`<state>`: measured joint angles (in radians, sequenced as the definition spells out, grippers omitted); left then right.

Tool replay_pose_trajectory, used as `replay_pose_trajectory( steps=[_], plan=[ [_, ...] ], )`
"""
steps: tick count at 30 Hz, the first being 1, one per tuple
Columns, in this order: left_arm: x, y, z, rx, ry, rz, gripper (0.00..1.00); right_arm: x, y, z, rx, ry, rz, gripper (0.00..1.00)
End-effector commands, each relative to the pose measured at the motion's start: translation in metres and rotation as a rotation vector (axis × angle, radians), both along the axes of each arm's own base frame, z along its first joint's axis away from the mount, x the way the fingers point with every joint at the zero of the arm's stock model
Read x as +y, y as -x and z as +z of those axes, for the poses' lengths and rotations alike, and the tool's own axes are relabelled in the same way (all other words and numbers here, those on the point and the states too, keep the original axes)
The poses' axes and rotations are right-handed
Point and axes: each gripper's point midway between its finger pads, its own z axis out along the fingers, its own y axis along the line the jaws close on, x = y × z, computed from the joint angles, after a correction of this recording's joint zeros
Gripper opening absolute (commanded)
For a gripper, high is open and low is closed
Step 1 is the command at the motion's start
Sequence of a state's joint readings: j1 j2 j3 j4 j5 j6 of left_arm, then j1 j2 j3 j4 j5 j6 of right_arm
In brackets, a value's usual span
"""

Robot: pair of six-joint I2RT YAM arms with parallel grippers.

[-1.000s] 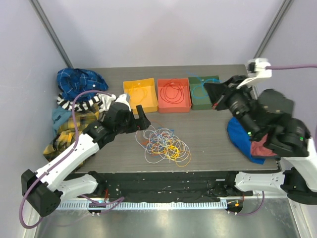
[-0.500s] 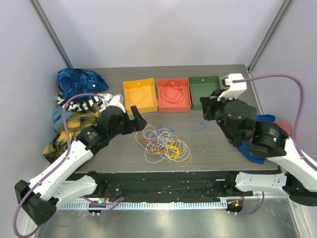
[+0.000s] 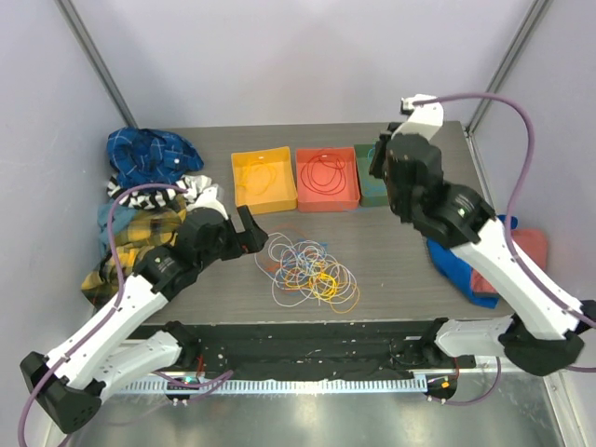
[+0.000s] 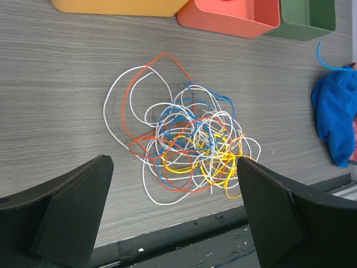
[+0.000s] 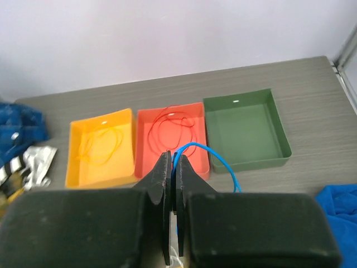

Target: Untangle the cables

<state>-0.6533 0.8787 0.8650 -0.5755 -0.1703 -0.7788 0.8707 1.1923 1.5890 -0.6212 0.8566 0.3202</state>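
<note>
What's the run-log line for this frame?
left gripper open near cable tangle | right gripper shut on blue cable | green bin empty

Three trays on the worktop [image 3: 400, 270]: one yellow tray [image 3: 283, 191], one red tray [image 3: 347, 194], one green tray [image 5: 245, 131]; two pincers, the left pincer [image 4: 173, 162] and the right pincer [image 5: 172, 162]. Cables: one tangled heap [image 4: 187, 148], loops too interwoven to count, plus three singles, a yellow loop [image 5: 103, 146], a red loop [image 5: 184, 121], a blue loop [image 5: 206, 149]. Cloths: one blue cloth [image 3: 456, 265], one red cloth [image 3: 531, 244], one bunched pile [image 3: 140, 186] past counting.
</note>
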Motion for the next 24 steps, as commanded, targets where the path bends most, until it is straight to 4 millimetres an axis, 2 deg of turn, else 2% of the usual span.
replay_pose_trajectory(
  steps=[1,2,4,5,6,7,9,10,11,13,17,24],
  plan=[
    [0.016,0.002,0.006,-0.029,-0.032,0.053,1.0,-0.007,-0.057,0.003,0.014,-0.105,-0.034,0.01],
    [0.019,0.004,0.008,-0.037,-0.033,0.056,1.0,-0.002,-0.067,-0.001,0.032,-0.141,-0.019,0.01],
    [0.023,0.006,0.007,-0.037,-0.039,0.06,1.0,-0.005,-0.091,-0.004,0.044,-0.168,-0.044,0.01],
    [0.025,0.008,0.01,-0.045,-0.034,0.065,1.0,-0.02,-0.104,-0.002,0.037,-0.188,-0.085,0.01],
    [0.026,0.009,0.01,-0.047,-0.031,0.068,1.0,-0.02,-0.112,-0.002,0.041,-0.217,-0.08,0.01],
    [0.028,0.011,0.01,-0.046,-0.034,0.069,1.0,-0.022,-0.119,0.007,0.024,-0.235,-0.087,0.01],
    [0.03,0.013,0.008,-0.048,-0.034,0.071,1.0,-0.029,-0.142,0.0,0.039,-0.231,-0.111,0.01],
    [0.032,0.014,0.007,-0.044,-0.039,0.072,1.0,-0.032,-0.148,0.009,0.02,-0.239,-0.119,0.01],
    [0.033,0.015,0.006,-0.044,-0.043,0.077,1.0,-0.031,-0.159,-0.002,0.043,-0.224,-0.127,0.01],
    [0.036,0.017,0.005,-0.045,-0.05,0.081,1.0,-0.041,-0.168,0.001,0.034,-0.223,-0.148,0.01],
    [0.04,0.017,-0.001,-0.045,-0.067,0.09,1.0,-0.053,-0.187,-0.018,0.066,-0.21,-0.183,0.01],
    [0.039,0.014,-0.008,-0.027,-0.092,0.087,1.0,-0.065,-0.209,-0.066,0.133,-0.191,-0.23,0.01]
  ],
)
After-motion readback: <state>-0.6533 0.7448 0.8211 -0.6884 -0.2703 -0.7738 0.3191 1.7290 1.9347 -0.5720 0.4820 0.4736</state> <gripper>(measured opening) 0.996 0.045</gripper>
